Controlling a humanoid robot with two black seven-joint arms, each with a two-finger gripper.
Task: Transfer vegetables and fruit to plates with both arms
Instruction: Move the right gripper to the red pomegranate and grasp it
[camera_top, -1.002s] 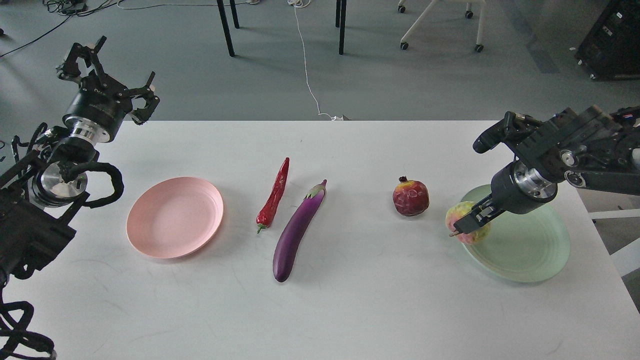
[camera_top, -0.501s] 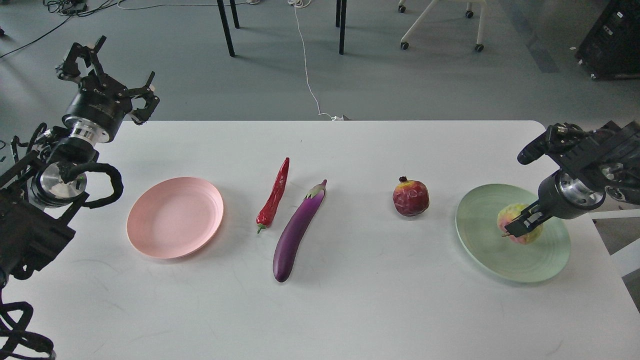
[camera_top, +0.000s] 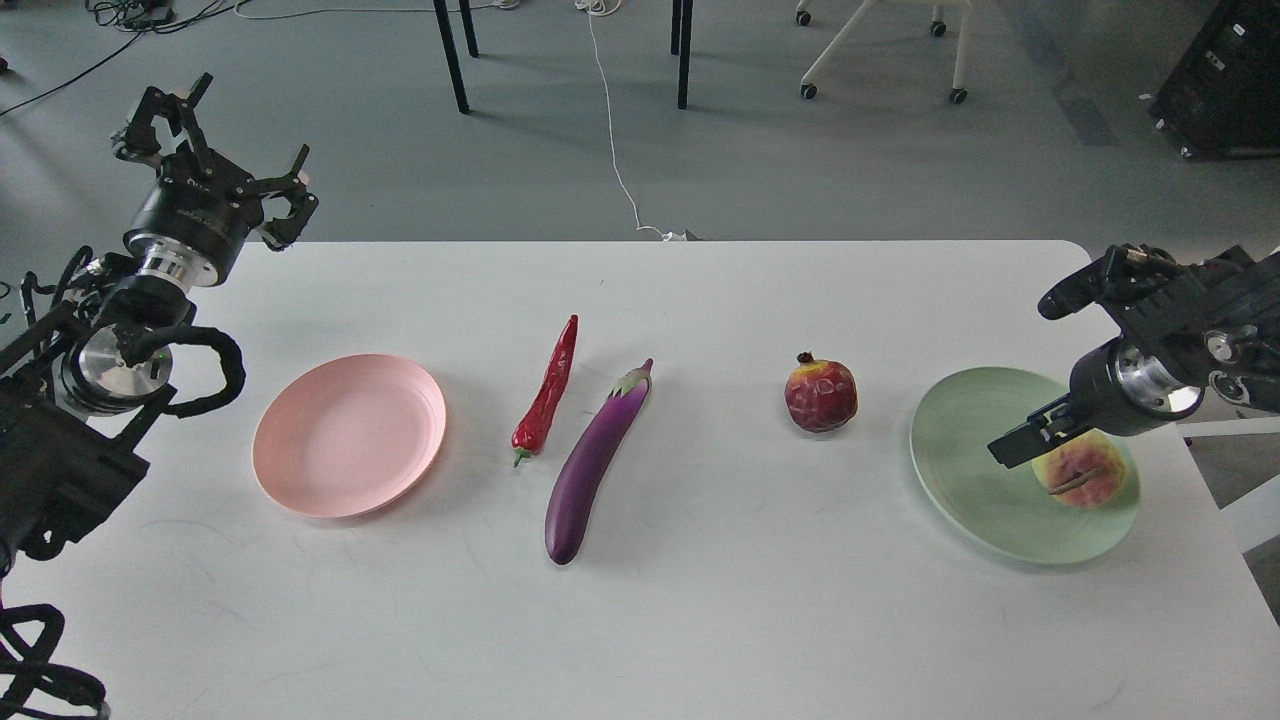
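Observation:
The bumpy yellow-green and pink fruit (camera_top: 1082, 478) lies on the mint green plate (camera_top: 970, 470) at the right, stem side up. My right gripper (camera_top: 1030, 437) hovers just left of and above the fruit, open and holding nothing. The pomegranate (camera_top: 821, 393) sits on the table left of the green plate. The red chili (camera_top: 547, 393) and the purple eggplant (camera_top: 595, 462) lie side by side at the table's middle. The pink plate (camera_top: 349, 434) is bare at the left. My left gripper (camera_top: 222, 150) is open and empty, raised above the table's far left corner.
The white table (camera_top: 700, 610) ends just right of the green plate. Beyond its far edge are the grey floor, black table legs (camera_top: 452, 55), a white cable (camera_top: 615, 150) and a wheeled chair base (camera_top: 880, 60).
My right gripper carried the bumpy fruit right from the plate's left rim to over the plate, then let it go. The fruit now lies on the plate. The left arm has not moved.

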